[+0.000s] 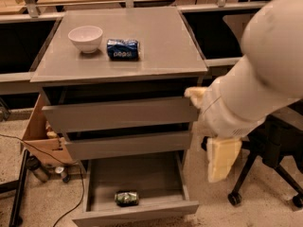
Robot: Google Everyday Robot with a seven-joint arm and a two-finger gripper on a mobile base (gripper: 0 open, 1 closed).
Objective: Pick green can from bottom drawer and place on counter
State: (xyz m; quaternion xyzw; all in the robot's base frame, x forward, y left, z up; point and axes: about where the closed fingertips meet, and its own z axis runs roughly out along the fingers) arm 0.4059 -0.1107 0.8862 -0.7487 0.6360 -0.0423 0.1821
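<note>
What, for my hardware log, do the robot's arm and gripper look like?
The arm is a bulky, smooth white shell made of rounded segments; no cables or markings show on it. The gripper, to the right of the bottom drawer, is a blocky, pale cream-yellow piece.
</note>
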